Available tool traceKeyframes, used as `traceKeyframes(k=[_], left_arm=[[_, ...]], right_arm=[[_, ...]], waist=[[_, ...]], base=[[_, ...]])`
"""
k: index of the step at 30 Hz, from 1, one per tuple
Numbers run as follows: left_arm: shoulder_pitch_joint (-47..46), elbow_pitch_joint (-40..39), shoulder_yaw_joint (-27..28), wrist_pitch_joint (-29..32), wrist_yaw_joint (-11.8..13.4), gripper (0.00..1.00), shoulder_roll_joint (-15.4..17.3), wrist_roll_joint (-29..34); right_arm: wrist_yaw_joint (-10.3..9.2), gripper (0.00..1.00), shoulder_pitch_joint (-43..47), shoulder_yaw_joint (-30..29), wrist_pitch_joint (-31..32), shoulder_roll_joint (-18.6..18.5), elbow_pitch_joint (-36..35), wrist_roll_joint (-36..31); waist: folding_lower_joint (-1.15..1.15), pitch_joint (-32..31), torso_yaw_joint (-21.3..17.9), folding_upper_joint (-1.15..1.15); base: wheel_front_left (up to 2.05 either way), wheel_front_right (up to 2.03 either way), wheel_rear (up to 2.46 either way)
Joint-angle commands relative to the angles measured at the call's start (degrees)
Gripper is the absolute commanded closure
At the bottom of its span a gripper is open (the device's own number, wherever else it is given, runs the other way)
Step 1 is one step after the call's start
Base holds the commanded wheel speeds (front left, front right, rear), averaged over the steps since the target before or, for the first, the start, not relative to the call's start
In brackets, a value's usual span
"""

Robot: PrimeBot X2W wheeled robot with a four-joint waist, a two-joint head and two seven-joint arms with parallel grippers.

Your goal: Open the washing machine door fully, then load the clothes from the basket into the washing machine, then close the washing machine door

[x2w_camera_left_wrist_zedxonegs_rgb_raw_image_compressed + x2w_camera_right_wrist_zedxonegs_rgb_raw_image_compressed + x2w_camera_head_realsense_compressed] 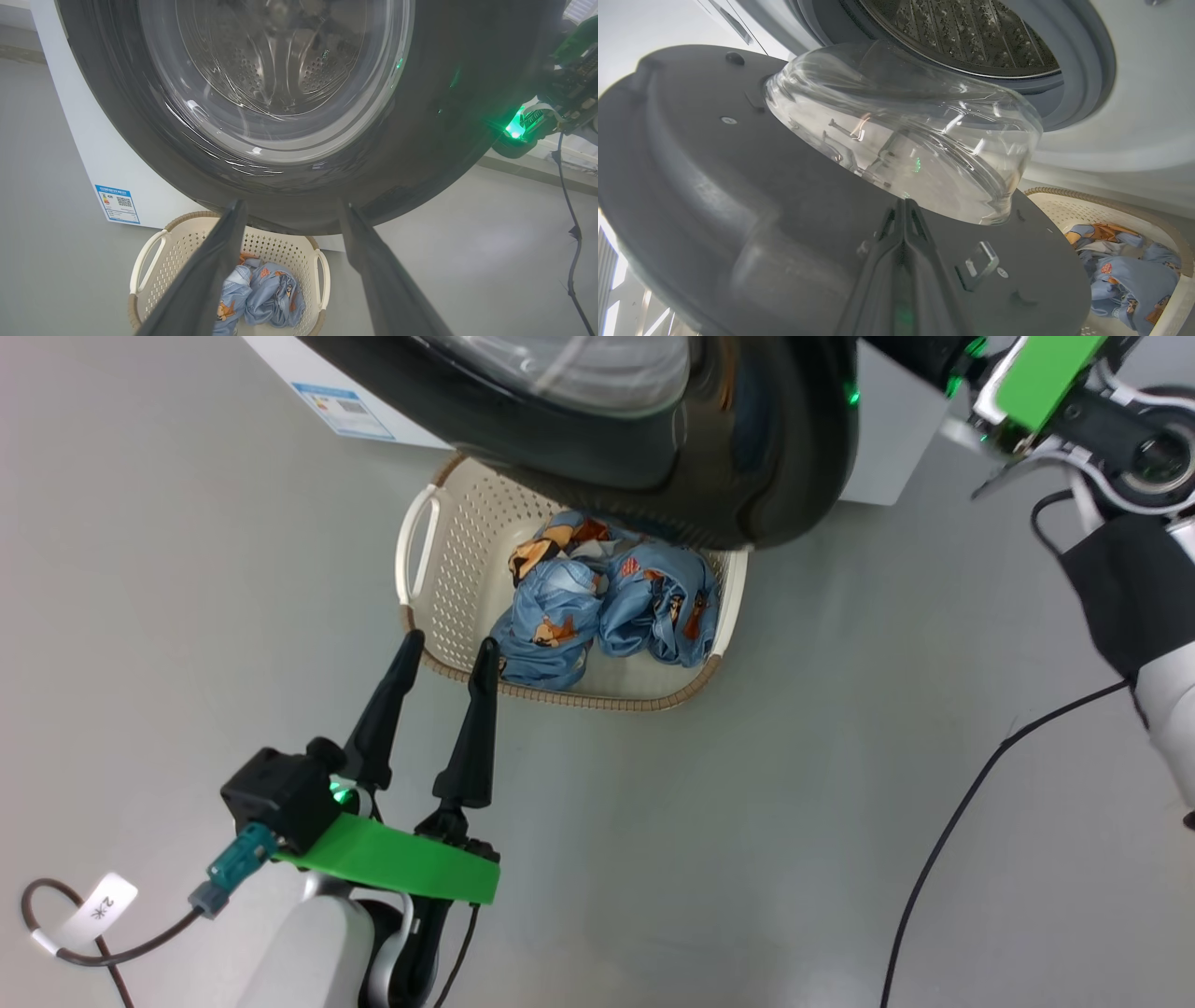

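The washing machine door, black-rimmed with a clear glass bowl, stands partly swung out over the basket. The cream basket sits on the floor and holds the light blue clothes. My left gripper is open, its tips just at the basket's near rim; in the left wrist view the left gripper points at the door's outer face. My right gripper is shut, fingers together, tips at the door's inner face just below the glass bowl. Behind it the steel drum shows open.
The white washing machine with its blue label stands behind the basket. A black cable runs across the grey floor at the right. My right wrist with its green plate is at the door's right edge.
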Motion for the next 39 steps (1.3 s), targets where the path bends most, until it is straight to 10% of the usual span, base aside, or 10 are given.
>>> traceKeyframes(k=[1,39], left_arm=[[1.06,-0.91,2.05,-0.37,-0.26,0.0,1.31,0.47],[6.27,-0.11,4.56,-0.37,-0.78,0.0,1.31,2.27]], right_arm=[[0.14,1.0,2.19,0.68,0.61,2.0,-2.34,0.91],[0.14,1.0,15.1,6.17,3.9,6.84,-9.99,2.17]], waist=[[0.0,-0.92,-0.11,0.0],[0.0,-8.66,1.06,0.0]], base=[[0.0,0.0,0.0],[0.0,0.0,0.0]])
